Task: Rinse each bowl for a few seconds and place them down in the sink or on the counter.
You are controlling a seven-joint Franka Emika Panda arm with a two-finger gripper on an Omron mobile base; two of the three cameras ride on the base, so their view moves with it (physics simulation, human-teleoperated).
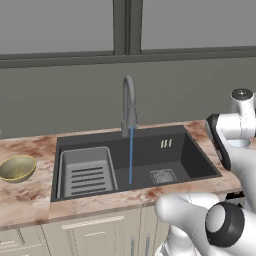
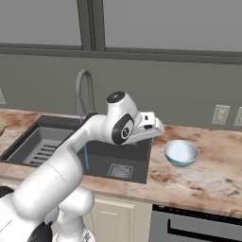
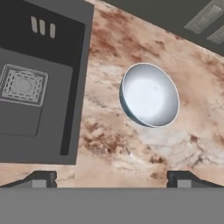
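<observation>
**Spotter:** Counter [image 1: 30, 197] first: you have the marbled reddish-brown and cream slab running along the wall, over beige cabinets [image 1: 90, 235]. A window [image 1: 125, 25] sits above it.

**Operator:** And the sink?

**Spotter:** Sink [image 1: 195, 160] is the wide dark grey basin let into that slab. You'll see the lighter ribbed drying tray [image 1: 86, 172] in its left part and the square drain [image 1: 163, 176] towards the right. Your gooseneck faucet [image 1: 128, 107] stands at the back rim, and a thin blue stream of water [image 1: 131, 155] falls from it to the basin floor, between tray and drain.

**Operator:** Where are my bowls?

**Spotter:** Well apart. Your olive-gold bowl [image 1: 17, 167] sits upright on the counter left of the sink, near the basin's left rim. Your pale blue bowl [image 2: 181, 153] sits on the counter right of the sink, near its right rim, whitish inside facing up. From the hand view, that same bowl lies ahead of the hand, beside the basin's edge.

**Operator:** Gripper?

**Spotter:** Your gripper [image 3: 112, 179] hangs above the counter just short of the blue bowl. Its fingers [image 3: 41, 179] are spread wide, nothing between them, touching nothing.
</observation>
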